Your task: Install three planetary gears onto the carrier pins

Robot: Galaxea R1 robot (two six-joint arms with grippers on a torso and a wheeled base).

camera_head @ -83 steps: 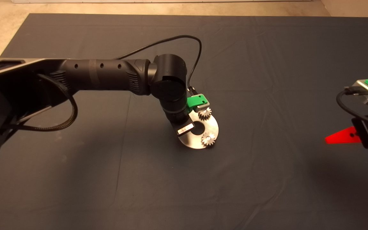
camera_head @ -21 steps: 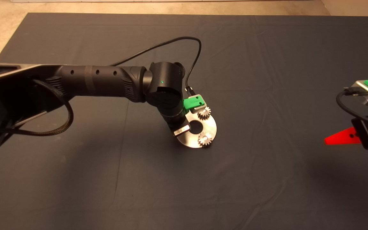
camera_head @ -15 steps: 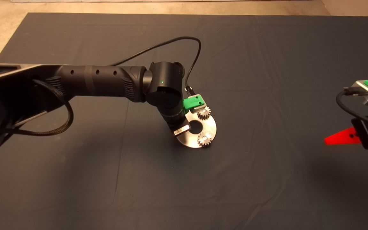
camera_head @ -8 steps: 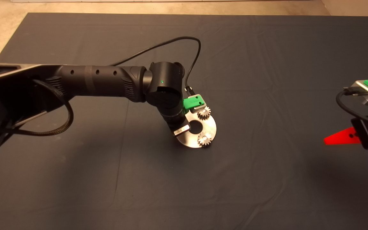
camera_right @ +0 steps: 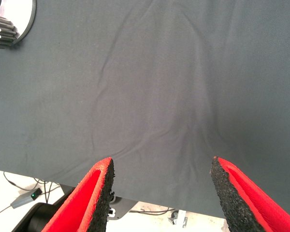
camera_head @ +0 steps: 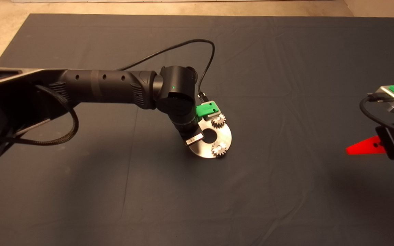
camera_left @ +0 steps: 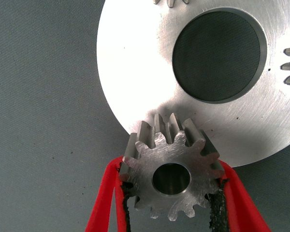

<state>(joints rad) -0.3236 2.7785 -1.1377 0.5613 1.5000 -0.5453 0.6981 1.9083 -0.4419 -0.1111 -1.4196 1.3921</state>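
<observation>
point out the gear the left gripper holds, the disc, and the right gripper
held gear (camera_left: 170,171), left wrist view, flat face beside its centre hole
disc (camera_left: 135,72), left wrist view, bare flat face
right gripper (camera_right: 159,193), right wrist view, midway between its open fingertips

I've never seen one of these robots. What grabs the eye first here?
A shiny round disc mid-mat, two small gears already seated on it. The left pincer clamps a third gear at the disc's edge. The right pincer waits open at the mat's right side.
</observation>
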